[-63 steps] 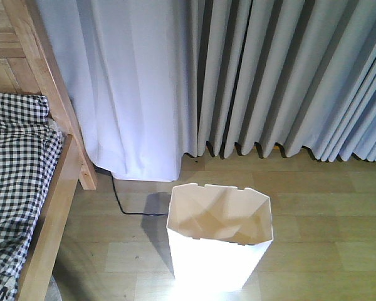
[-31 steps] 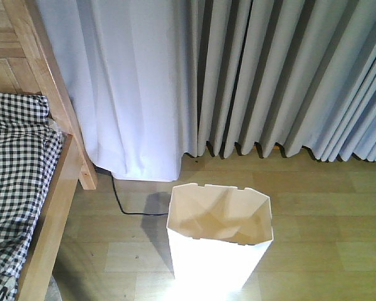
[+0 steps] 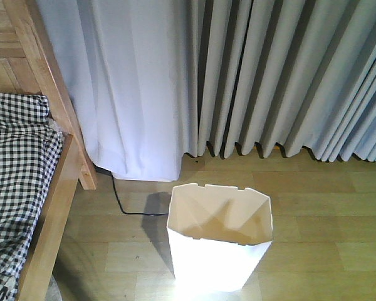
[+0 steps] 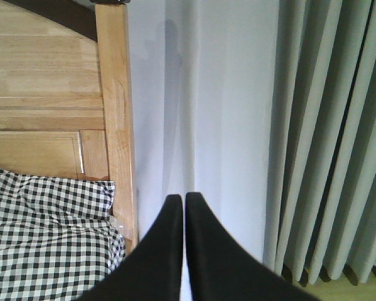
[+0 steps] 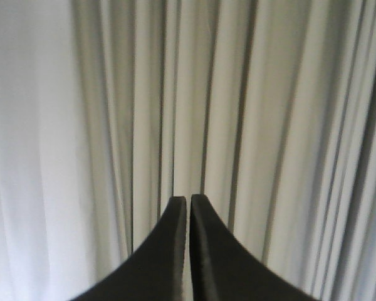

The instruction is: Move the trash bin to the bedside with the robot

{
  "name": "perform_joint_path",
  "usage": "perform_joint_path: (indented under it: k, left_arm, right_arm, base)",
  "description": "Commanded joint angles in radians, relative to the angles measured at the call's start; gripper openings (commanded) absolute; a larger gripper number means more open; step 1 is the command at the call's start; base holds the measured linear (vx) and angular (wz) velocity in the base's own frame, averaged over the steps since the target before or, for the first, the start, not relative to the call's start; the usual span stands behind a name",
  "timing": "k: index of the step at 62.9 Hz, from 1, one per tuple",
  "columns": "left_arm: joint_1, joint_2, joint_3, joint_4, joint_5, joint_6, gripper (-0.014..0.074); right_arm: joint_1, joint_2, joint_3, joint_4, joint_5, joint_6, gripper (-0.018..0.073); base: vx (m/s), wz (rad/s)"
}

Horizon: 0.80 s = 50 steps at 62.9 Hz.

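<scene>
The white trash bin (image 3: 219, 241) stands upright and open on the wooden floor (image 3: 326, 207) at about 6 o'clock in the front view, near the wooden bed frame (image 3: 53, 207) at 9 o'clock but with a strip of floor and a black cable (image 3: 120, 204) between them. Against the views half a second and a second ago, a small dark tip has come into view at the right edge, but the bin has stayed put, so the bin seems no closer to the bedside. The left hand (image 4: 184, 199) and the right hand (image 5: 188, 200) both have their fingers pressed together, holding nothing, facing the curtain (image 3: 269, 75).
</scene>
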Motion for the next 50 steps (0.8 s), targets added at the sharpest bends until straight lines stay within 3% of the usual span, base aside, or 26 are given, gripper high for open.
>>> perform_joint_path:
  k: [1, 8, 12, 50]
  left_arm:
    - [-0.003, -0.01, 0.028, -0.003, -0.078, -0.009, -0.0006]
    - [-0.003, -0.01, 0.028, -0.003, -0.078, -0.009, -0.0006]
    - [-0.003, -0.01, 0.028, -0.003, -0.078, -0.009, -0.0006]
    - [-0.003, -0.01, 0.028, -0.003, -0.078, -0.009, -0.0006]
  right_arm:
    - [0.048, -0.019, 0.018, -0.252, -0.12, 0.261, -0.0011]
    - [0.146, -0.042, 0.082, -0.478, -0.21, 0.435, -0.0011]
    - [0.178, -0.042, 0.116, -0.532, -0.246, 0.46, -0.0011]
    - [0.145, -0.081, 0.152, -0.549, -0.211, 0.51, -0.0011]
  base:
    - [0.0, 0.0]
    - [0.0, 0.0]
    - [0.0, 0.0]
    - [0.0, 0.0]
